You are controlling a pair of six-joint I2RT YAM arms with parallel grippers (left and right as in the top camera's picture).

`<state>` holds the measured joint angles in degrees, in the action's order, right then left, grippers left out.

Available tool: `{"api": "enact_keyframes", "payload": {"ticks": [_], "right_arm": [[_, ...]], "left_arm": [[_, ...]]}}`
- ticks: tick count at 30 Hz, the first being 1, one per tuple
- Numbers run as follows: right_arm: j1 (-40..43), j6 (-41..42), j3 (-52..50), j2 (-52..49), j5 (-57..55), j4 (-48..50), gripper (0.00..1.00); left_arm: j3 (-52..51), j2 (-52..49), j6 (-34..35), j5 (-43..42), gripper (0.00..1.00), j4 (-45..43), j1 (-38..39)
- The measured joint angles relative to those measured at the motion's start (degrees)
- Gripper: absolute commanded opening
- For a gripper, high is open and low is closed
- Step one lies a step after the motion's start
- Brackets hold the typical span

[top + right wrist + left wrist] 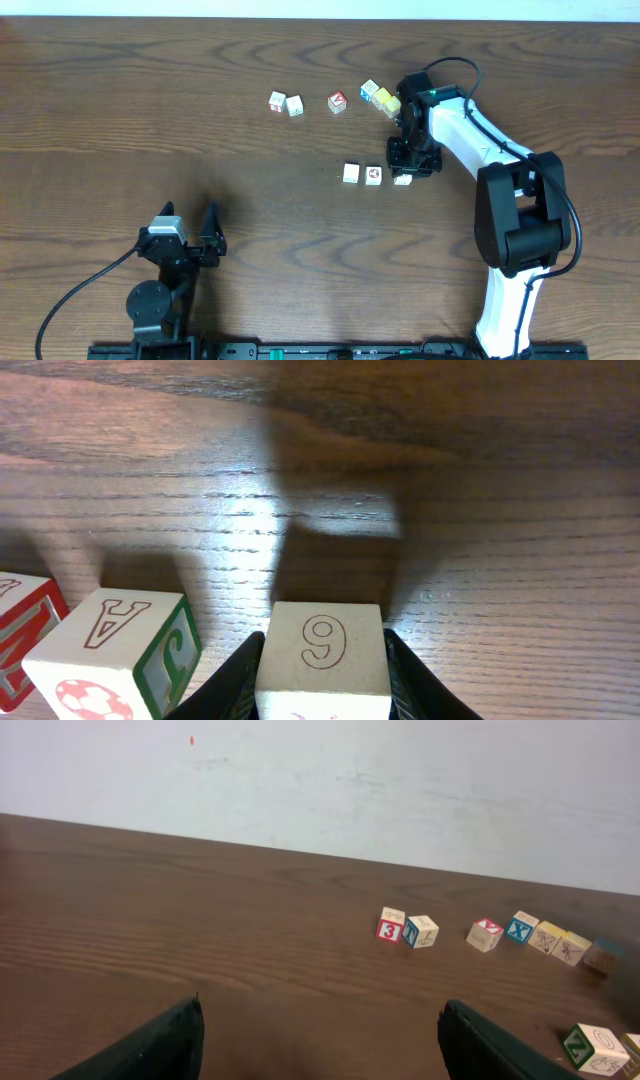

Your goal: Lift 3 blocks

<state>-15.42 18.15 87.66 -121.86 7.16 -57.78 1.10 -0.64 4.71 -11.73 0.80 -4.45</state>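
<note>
Three cream blocks [373, 175] with faint reddish marks lie in a row right of table centre. At the row's 3 o'clock end, the block marked 6 [322, 645] is between the right gripper's [322, 690] opening fingers. At least five coloured cubes [337, 102] lie at 12 o'clock. The left gripper [320, 1045], at 8 o'clock, stands wide and empty. The table [150, 120] is dark wood-grain and the wall [300, 780] pale.
</note>
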Motion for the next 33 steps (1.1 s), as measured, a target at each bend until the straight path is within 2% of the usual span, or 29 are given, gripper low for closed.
{"api": "enact_keyframes", "payload": {"ticks": [13, 23, 25, 33], "right_arm": [[-0.04, -1.05, 0.00, 0.00, -0.55, -0.11, 0.41], [-0.04, -2.27, 0.61, 0.00, -0.68, -2.29, 0.59], [0.04, -2.29, 1.90, 0.00, -0.39, -3.54, 0.68], [1.77, -2.29, 13.14, 0.00, 0.61, -11.30, 0.74]], "left_arm": [[0.00, 0.00, 0.00, 0.00, 0.75, 0.00, 0.00], [0.00, 0.00, 0.00, 0.00, 0.75, -0.02, 0.00], [0.00, 0.00, 0.00, 0.00, 0.75, -0.02, 0.00], [0.00, 0.00, 0.00, -0.02, 0.75, -0.02, 0.00]]}}
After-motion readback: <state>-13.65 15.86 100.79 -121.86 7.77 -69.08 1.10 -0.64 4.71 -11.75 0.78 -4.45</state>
